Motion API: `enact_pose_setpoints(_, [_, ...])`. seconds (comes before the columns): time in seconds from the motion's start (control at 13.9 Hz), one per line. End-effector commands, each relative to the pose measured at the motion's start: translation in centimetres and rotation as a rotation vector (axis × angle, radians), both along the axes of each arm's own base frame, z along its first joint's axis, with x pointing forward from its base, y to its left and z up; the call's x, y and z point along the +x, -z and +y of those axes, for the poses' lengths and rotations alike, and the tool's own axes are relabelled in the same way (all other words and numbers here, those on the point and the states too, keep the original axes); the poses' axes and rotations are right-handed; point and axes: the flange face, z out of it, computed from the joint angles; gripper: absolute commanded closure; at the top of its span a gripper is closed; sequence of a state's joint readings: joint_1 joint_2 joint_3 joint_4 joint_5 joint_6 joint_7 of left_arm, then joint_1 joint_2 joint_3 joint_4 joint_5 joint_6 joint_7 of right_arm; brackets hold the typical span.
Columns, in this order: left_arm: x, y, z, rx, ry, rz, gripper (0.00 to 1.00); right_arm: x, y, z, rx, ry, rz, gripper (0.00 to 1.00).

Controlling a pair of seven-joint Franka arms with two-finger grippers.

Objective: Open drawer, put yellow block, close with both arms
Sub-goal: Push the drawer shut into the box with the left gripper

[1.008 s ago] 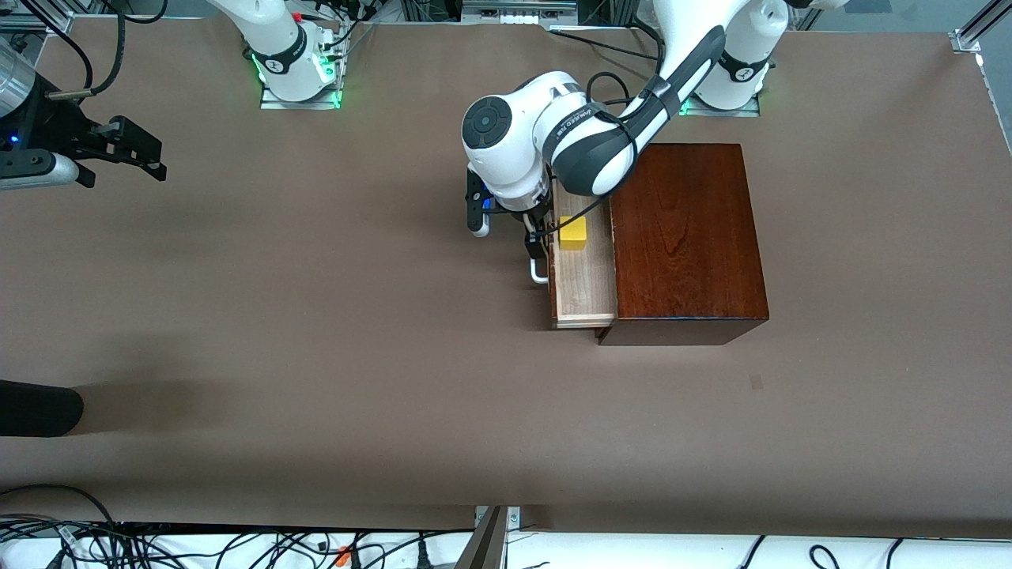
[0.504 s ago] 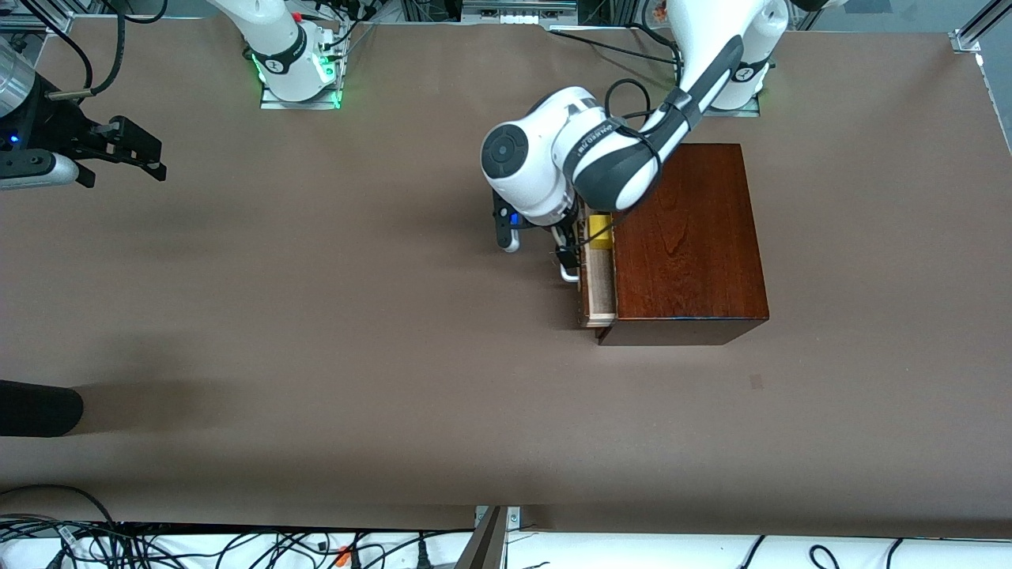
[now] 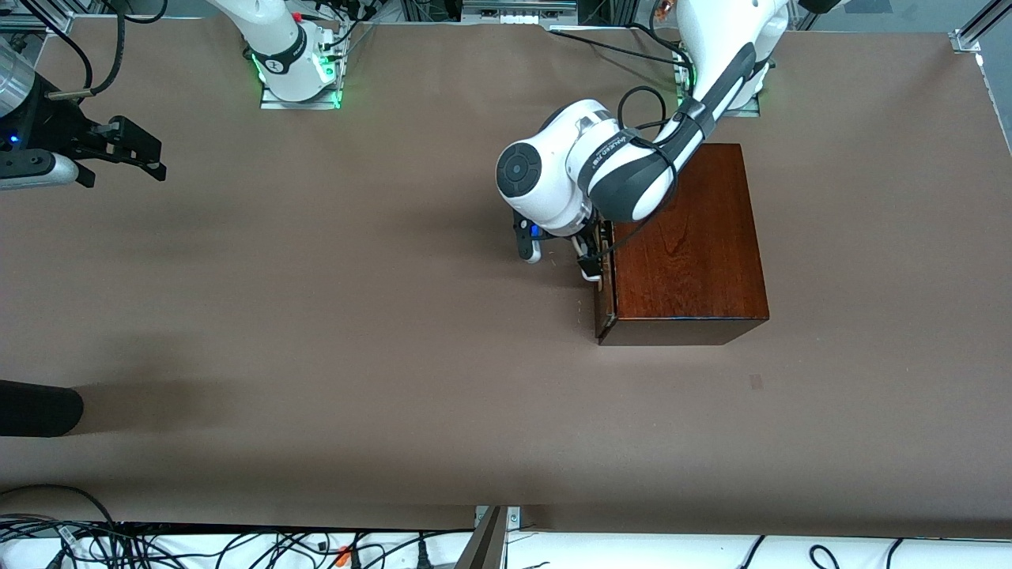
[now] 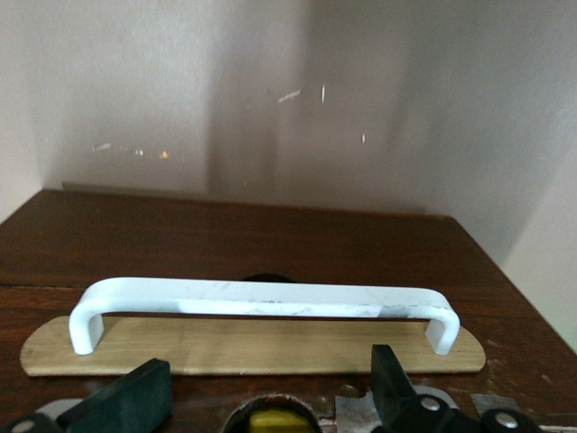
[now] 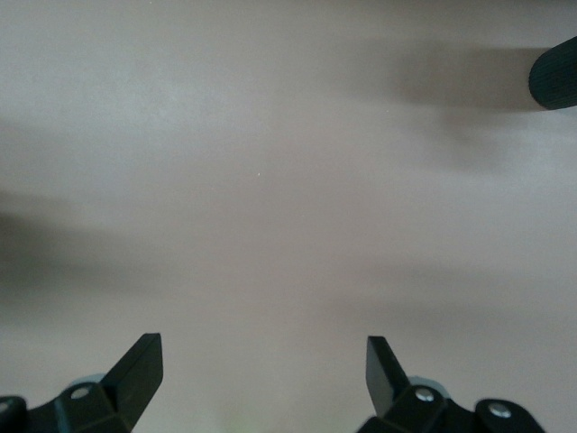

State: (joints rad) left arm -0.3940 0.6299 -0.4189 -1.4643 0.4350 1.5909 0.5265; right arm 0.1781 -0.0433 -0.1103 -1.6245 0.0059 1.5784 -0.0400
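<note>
- I take the wooden box (image 3: pixel 686 241) as my landmark; it sits toward the left arm's end of the table (image 3: pixel 316 316).
- The drawer (image 3: pixel 604 288) reads as pushed in, or all but in: from the front camera only a thin strip of its front edge shows against the box face that looks toward the right arm's end.
- The white handle (image 4: pixel 261 302) lies across the left wrist view, its long axis level and parallel to the drawer front, both feet standing on a pale backing plate (image 4: pixel 252 345).
- The left gripper (image 4: pixel 261 397) sits directly in front of the drawer front, right at the handle. Its jaws stand apart, one finger toward each end of the bar, and clamp nothing.
- The yellow block (image 4: pixel 270 421) shows only as a small yellow patch at the edge of the left wrist view. I cannot see it from the front camera, and I judge it to be inside the drawer.
- Governing relation: the handle lies straight ahead of the left jaws with its long axis across the gap between them. Any remaining push runs square to the bar, into the box.
- The left arm is by far the nearer arm.
- The right gripper (image 5: pixel 261 379) waits with jaws apart over bare table, well apart from the box toward the right arm's end.
- I judge the task close to done; what remains is confirming the drawer is seated.
</note>
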Motion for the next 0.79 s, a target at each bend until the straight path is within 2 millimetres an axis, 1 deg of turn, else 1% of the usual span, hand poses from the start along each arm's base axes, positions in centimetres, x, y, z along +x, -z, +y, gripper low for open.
enact_pose_setpoints(0.0, [1.1,-1.0,2.1,0.041,0.014,-0.021,0.00,0.0,-0.5,-0.2,-0.004,0.006,0.006,0.00])
enact_pose_setpoints(0.36, [1.1,-0.9,2.6,0.065,0.004,-0.003,0.00,0.0,-0.5,-0.3,-0.002,0.008,0.006,0.00])
enact_pose_setpoints(0.5, [1.4,-1.0,2.8,0.061,-0.002,-0.007,0.00,0.0,-0.5,-0.3,-0.002,0.009,0.006,0.00])
enact_pose_setpoints(0.72, [1.0,-1.3,0.6,0.004,0.004,-0.056,0.00,0.0,-0.5,-0.4,-0.004,0.009,0.006,0.00])
